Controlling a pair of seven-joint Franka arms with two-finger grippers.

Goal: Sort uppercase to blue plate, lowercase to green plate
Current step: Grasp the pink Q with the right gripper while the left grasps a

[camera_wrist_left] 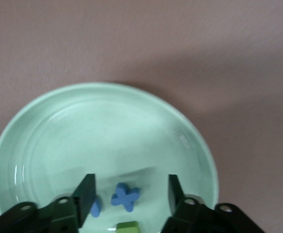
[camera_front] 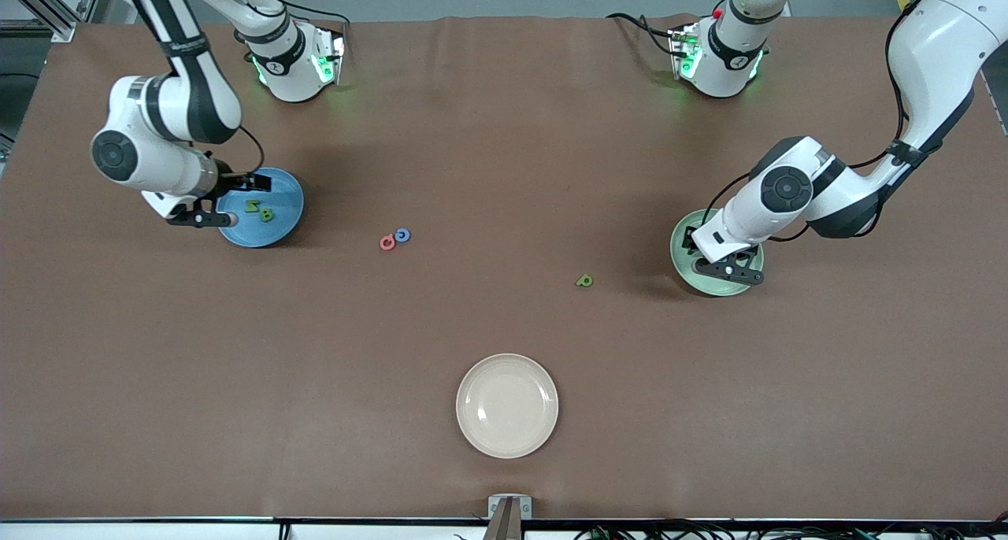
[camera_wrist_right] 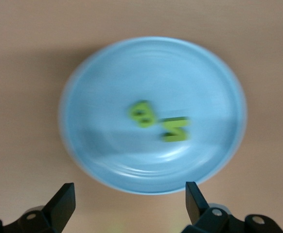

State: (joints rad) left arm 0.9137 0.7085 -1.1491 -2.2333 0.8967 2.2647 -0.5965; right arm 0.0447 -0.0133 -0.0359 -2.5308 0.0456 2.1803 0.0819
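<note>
Over the green plate (camera_front: 713,284), the left tool (camera_wrist_left: 130,191) hangs parted above a blue t (camera_wrist_left: 126,196); over the blue plate (camera_front: 279,209) the right tool (camera_wrist_right: 130,201) gapes empty. Green p (camera_front: 583,280) probably goes next, approached squarely.

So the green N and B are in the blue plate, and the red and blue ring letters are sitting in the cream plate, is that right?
Not quite. The green N and B do lie in the blue plate, but the red ring letter and blue ring letter sit on the bare table, touching each other, farther from the front camera than the cream plate, as the front view shows.
</note>
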